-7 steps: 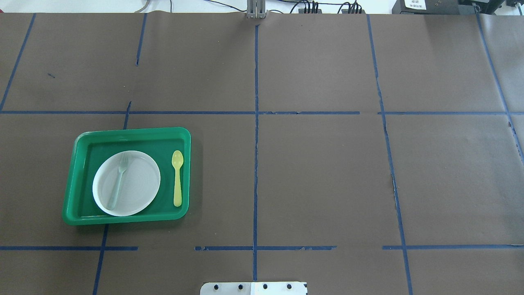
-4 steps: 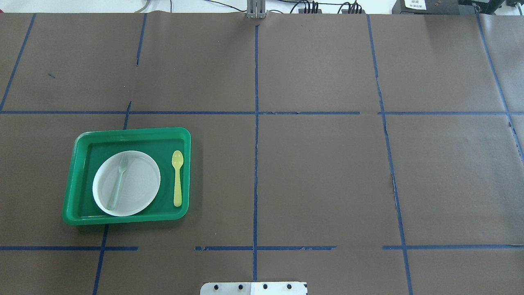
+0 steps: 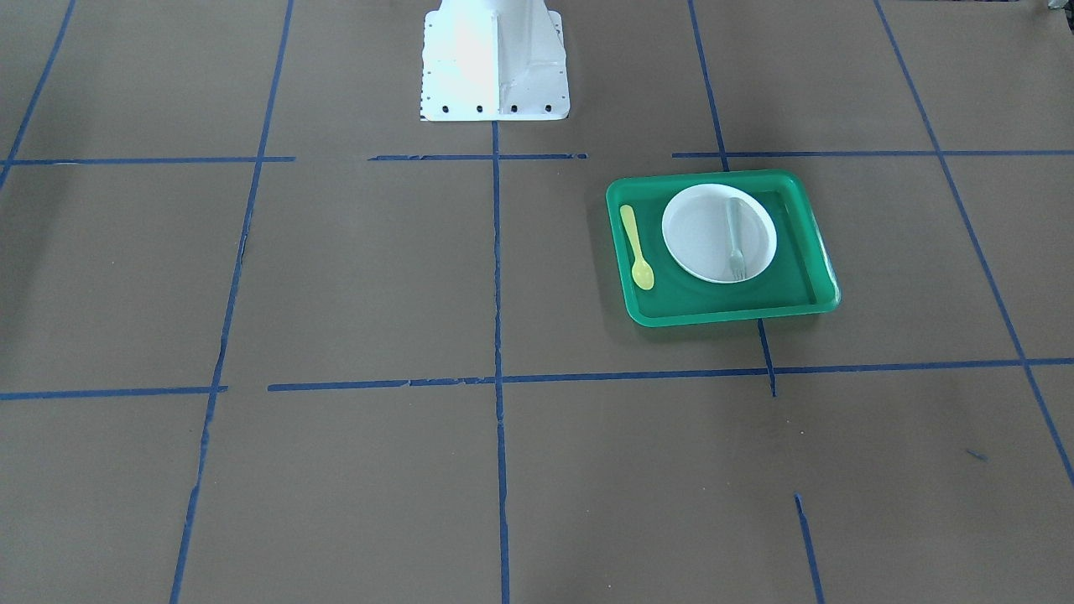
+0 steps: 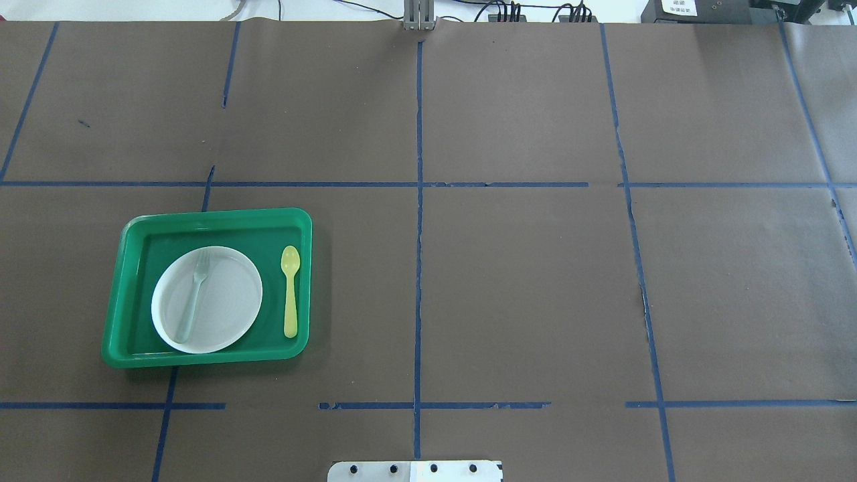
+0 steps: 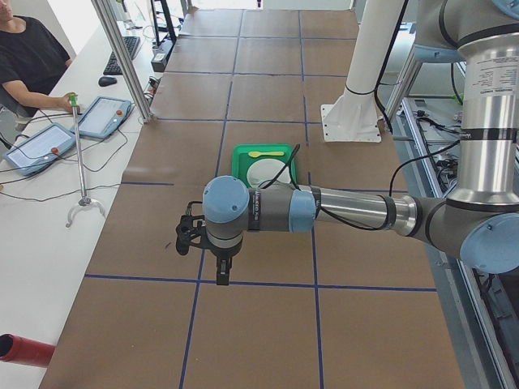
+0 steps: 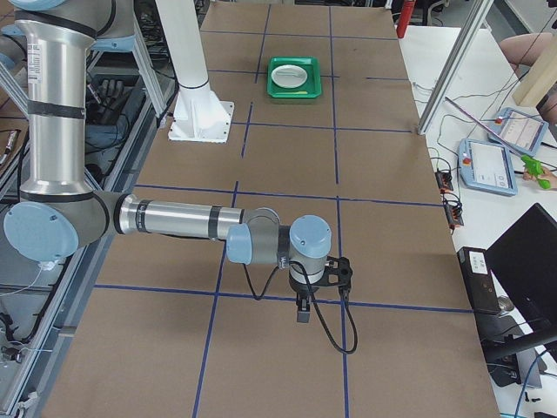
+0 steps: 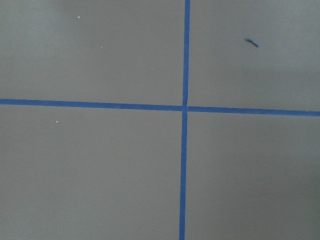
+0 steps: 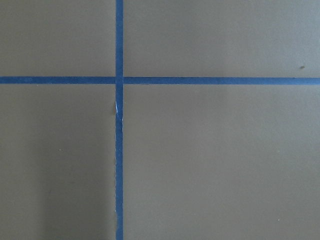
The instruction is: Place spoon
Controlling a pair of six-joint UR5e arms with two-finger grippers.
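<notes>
Spoon (image 4: pixel 290 291) lies flat inside green tray (image 4: pixel 217 215), along its right wall, just beside white plate (image 4: pixel 231 304) w/ fork (image 4: pixel 193 298). My left gripper (image 5: pixel 220 274) & right gripper (image 6: pixel 302 312) hang well apart from tray; can't tell finger spread.

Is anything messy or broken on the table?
Nothing is spilled or tipped. The spoon lies straight in the green tray, beside the plate holding the fork. Only the blue tape looks ragged and torn in spots.
</notes>
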